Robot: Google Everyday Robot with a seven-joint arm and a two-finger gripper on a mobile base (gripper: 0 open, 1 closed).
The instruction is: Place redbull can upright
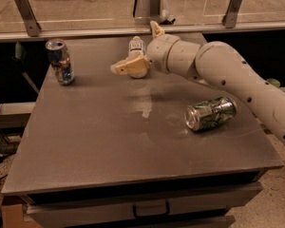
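The redbull can [60, 61], blue and silver with a shiny top, stands upright near the far left corner of the grey table [109, 141]. My gripper [119, 69] hovers above the table's far middle, well to the right of the can and apart from it, with nothing seen in it. Its cream tip points left toward the can. The white arm reaches in from the right.
A white bottle [137, 45] stands just behind the gripper at the far edge. A green-and-silver can [210, 113] lies on its side at the right, below the arm. A glass rail with metal posts runs behind the table.
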